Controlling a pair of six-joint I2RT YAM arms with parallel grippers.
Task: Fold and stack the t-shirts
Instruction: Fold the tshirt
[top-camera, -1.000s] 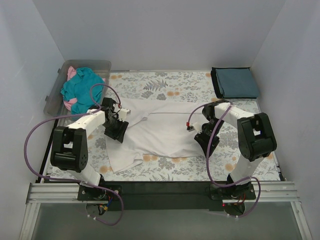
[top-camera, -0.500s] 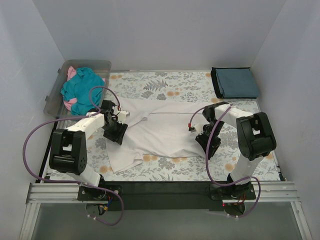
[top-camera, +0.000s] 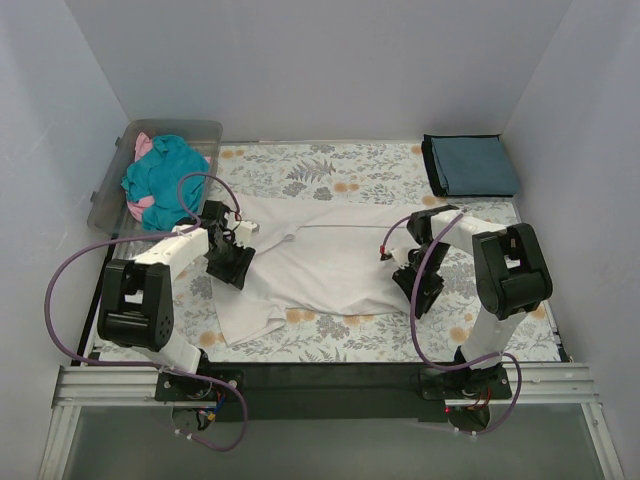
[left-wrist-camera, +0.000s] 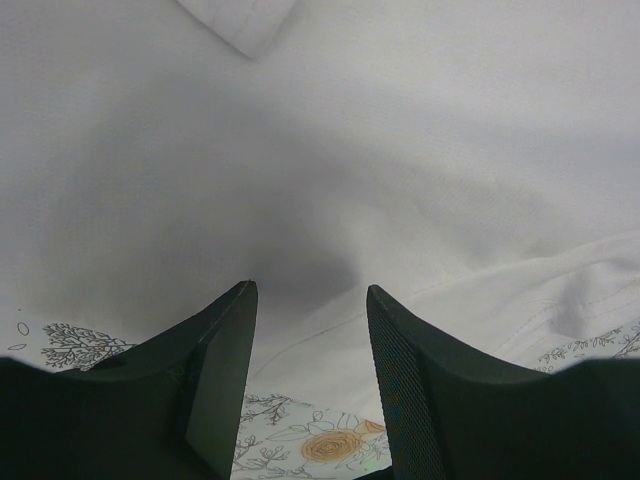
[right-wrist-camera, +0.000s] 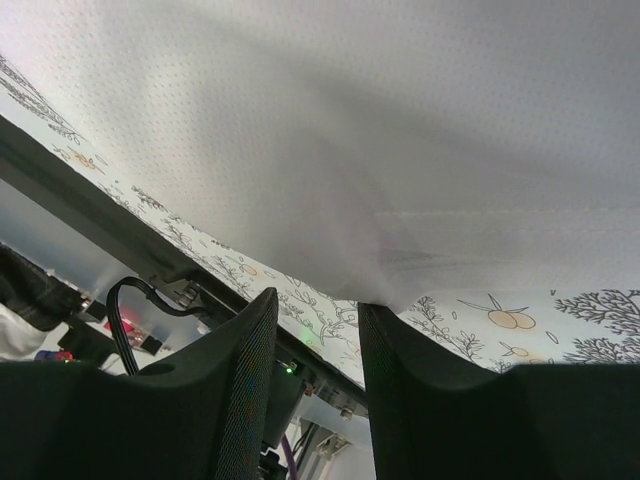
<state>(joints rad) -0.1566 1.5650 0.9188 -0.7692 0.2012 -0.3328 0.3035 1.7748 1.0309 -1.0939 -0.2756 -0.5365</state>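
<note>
Your left gripper (top-camera: 232, 262) is spread over the left side of the white tee (top-camera: 320, 260), which lies on the table (top-camera: 330, 172); take a full edge. Your right gripper (top-camera: 420, 285), also spread, sits at the hem: close squarely

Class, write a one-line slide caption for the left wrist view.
Open left gripper low over the white t-shirt, floral table cover showing past its hem.

I can't read any txt from here — no labels, brands or nos. legible in any view. The white t-shirt (top-camera: 320, 262) shows plain cloth only, and the table cover (top-camera: 330, 175) just a floral print — no lettering I can make out.
</note>
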